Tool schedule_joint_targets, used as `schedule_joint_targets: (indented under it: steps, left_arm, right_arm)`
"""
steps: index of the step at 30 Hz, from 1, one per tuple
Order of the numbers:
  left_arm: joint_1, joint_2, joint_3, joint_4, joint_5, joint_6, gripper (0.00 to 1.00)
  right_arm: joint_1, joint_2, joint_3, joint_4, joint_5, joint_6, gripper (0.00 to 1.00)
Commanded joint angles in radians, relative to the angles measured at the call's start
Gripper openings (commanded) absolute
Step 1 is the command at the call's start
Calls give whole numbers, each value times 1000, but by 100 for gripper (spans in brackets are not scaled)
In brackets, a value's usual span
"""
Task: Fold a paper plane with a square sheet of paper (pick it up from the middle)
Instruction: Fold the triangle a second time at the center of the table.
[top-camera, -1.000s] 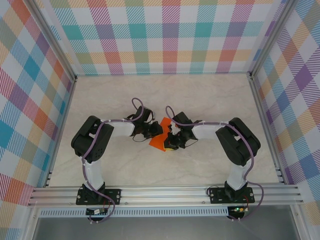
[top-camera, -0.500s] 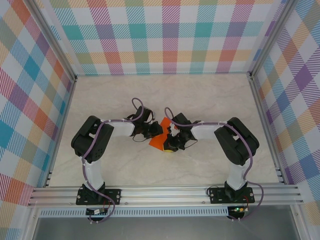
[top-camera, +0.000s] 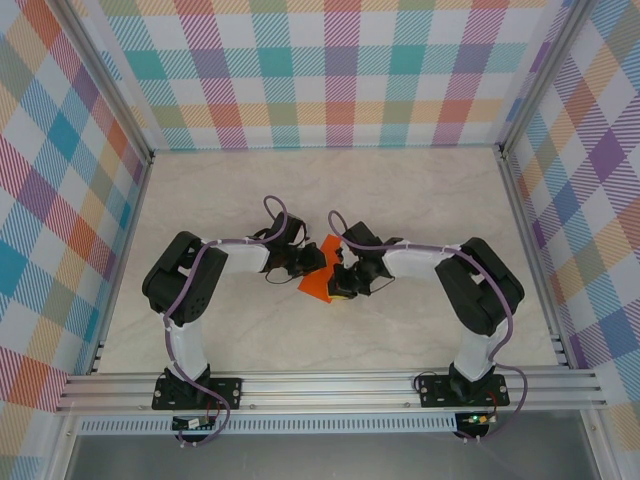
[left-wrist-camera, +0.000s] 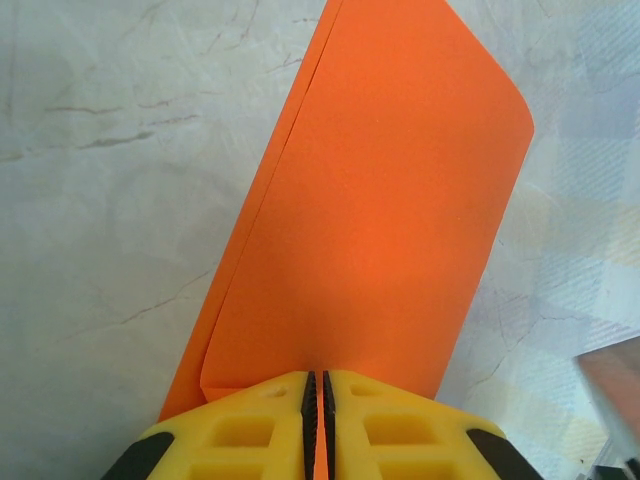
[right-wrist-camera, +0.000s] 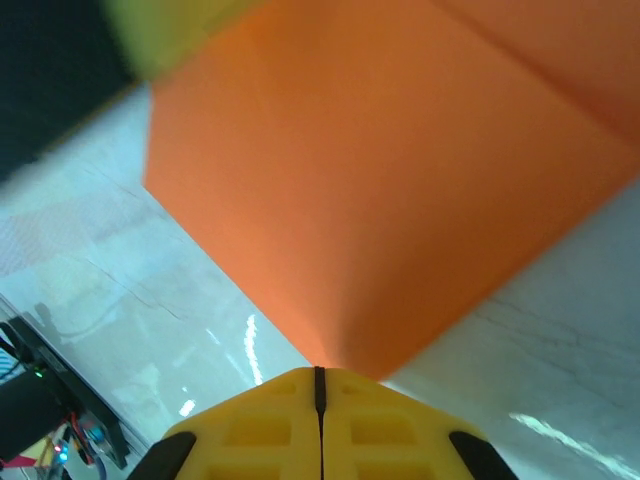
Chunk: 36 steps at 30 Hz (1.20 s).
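Note:
The square sheet of paper is bright orange and lies folded double at mid-table between my two arms. In the left wrist view the sheet of paper runs up and away from the jaws, its layered edges showing on the left. My left gripper is shut on its near edge, with orange showing between the pads. My right gripper is shut on a corner of the paper. From above, the left gripper and the right gripper meet at the sheet from opposite sides. A paper plane is out of view.
The marble tabletop is ringed by plaid walls and an aluminium rail at the near edge. Both arms are bent inward, their elbows near the table's sides. The left gripper's blurred yellow finger is close above the sheet.
The right wrist has risen slightly at the sheet. The left arm has stayed put, and both grippers have kept hold of the paper.

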Motion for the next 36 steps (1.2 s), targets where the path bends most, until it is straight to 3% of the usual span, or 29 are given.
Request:
schedule_joint_targets:
  steps: [1,9,13,18,27,32,36]
  left_arm:
    - [-11,20,-32,-59,-70,5,14]
    - [-11,17,-36,-56,-70,2,14]
    - [-11,18,-37,-51,-67,0,14]
    - [-11,17,-39,-49,-65,0,14]
    - [-11,-9,-42,-47,-58,-2,14]
    - [-11,-19,-33,-48,-52,-4,15]
    - [-11,-21,-24,-46,-42,-6,16]
  right_arm:
    - [-8,35,61,40,-5,37,6]
    - [-24,111,77,124,16,89,7]
    - [-24,147,78,64,59,82,7]
    - [-24,98,33,61,72,85,9]
    - [-73,-121,-94,45,167,90,27]
    - [-103,-127,-148,109,140,132,37]
    - [-105,-83,-138,168,94,152,39]
